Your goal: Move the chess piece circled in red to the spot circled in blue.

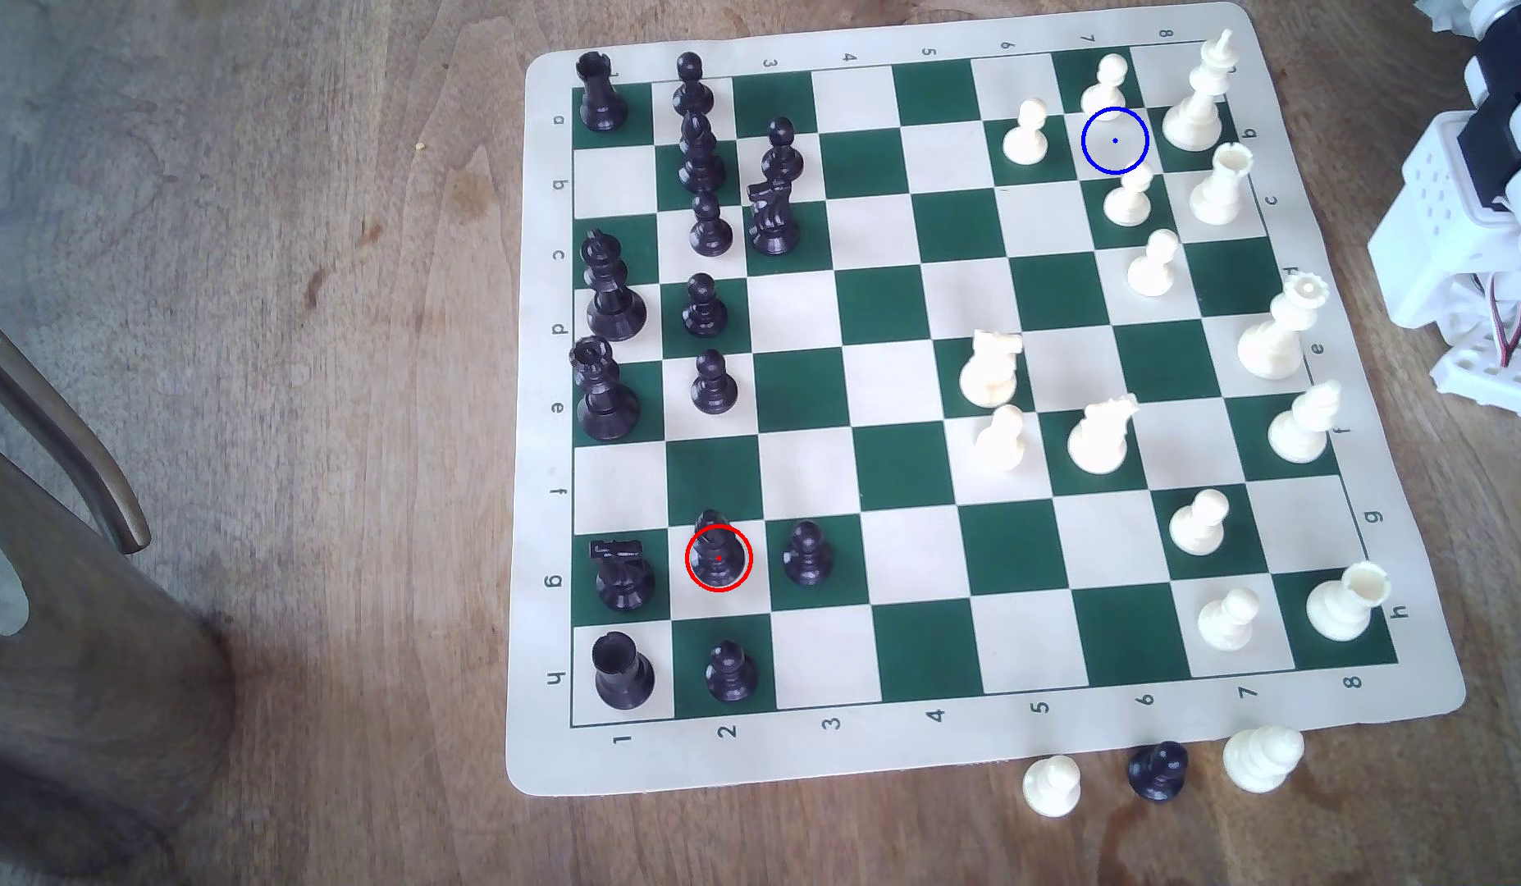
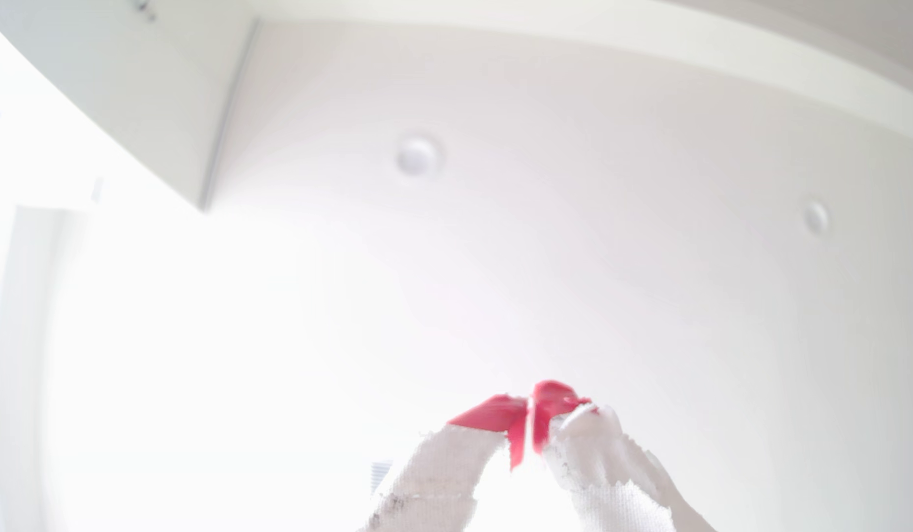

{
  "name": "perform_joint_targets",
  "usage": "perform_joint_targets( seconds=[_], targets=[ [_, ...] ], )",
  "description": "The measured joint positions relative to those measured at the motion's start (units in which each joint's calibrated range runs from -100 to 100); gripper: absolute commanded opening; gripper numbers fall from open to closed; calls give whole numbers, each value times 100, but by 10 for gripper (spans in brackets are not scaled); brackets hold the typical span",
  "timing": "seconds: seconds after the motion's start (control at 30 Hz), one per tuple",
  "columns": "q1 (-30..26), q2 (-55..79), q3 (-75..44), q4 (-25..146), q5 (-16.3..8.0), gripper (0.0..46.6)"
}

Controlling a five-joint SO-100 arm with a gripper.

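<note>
The chess piece (image 1: 716,549), a slim black bishop with a pointed head, stands upright inside the red ring on the board's near-left part in the exterior view, between a black knight (image 1: 623,575) and a black pawn (image 1: 806,554). The spot (image 1: 1115,140) is a cream square under a blue ring at the far right, with white pawns (image 1: 1109,81) close around it. In the wrist view my gripper (image 2: 530,409) points up at a white ceiling, its red-tipped white fingers (image 2: 495,414) closed together with nothing between them. The arm's white base (image 1: 1473,238) sits off the board's right edge.
Black pieces crowd the board's left columns and white pieces its right half. Two white pieces (image 1: 1051,784) and a black one (image 1: 1158,771) lie off the mat's near edge. A shiny metal object (image 1: 75,596) stands at the exterior view's left.
</note>
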Motion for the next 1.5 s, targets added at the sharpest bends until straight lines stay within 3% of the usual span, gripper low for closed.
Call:
perform_joint_targets(
  seconds=[0.93,1.27,1.33,1.5],
  targets=[
    [0,0,0,414,20,2],
    [-339,0,0,4239,20,1],
    [-332,59,0,5649,210,1],
    [-347,1315,0,6406,332,1]
  ],
)
